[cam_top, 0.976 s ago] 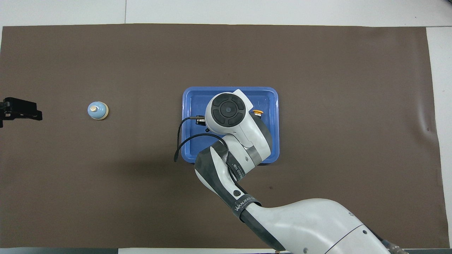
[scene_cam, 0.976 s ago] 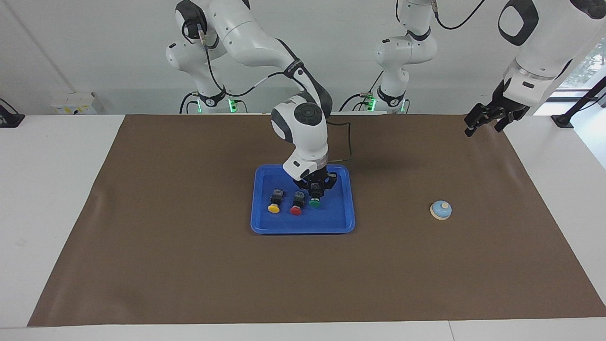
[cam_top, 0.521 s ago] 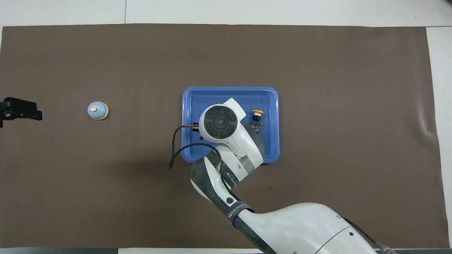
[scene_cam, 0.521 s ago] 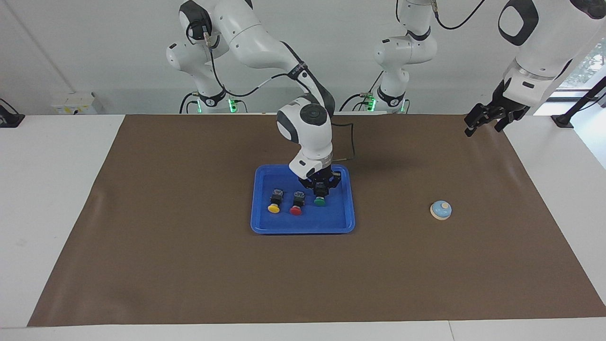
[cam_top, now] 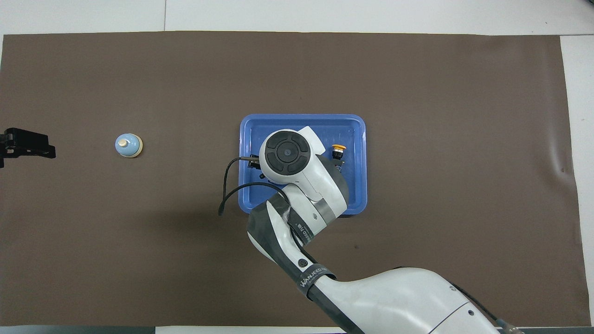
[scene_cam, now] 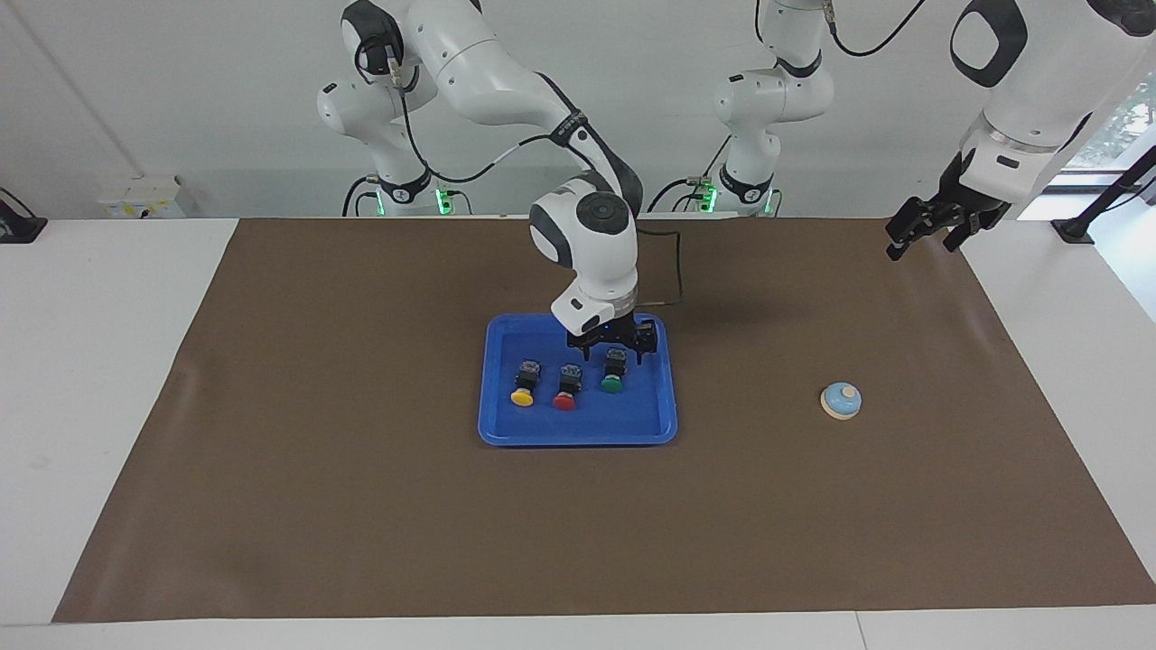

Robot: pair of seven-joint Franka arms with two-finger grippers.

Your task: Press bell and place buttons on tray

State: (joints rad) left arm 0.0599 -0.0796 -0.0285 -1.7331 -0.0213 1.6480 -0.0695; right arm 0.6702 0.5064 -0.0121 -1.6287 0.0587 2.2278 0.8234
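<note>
The green button (scene_cam: pixel 611 383) now sits free on the blue tray (scene_cam: pixel 578 433) in the middle of the frame, next to the red button (scene_cam: pixel 564 401) and yellow button (scene_cam: pixel 522 396). The right gripper (scene_cam: pixel 614 348) has let go and lifted just above it, fingers spread, so all three buttons are in. They are blocky, black, with round shiny caps. The tray is smooth plastic with a raised rim. The little round bell (scene_cam: pixel 841 401) waits at middle right. The left gripper (scene_cam: pixel 923 231), upper right, is open and waits.

I get bright, even light from above; both views sharp. A soft shadow falls on the brown mat (cam_top: pixel 176 218), lower left of centre overhead. No glare.
</note>
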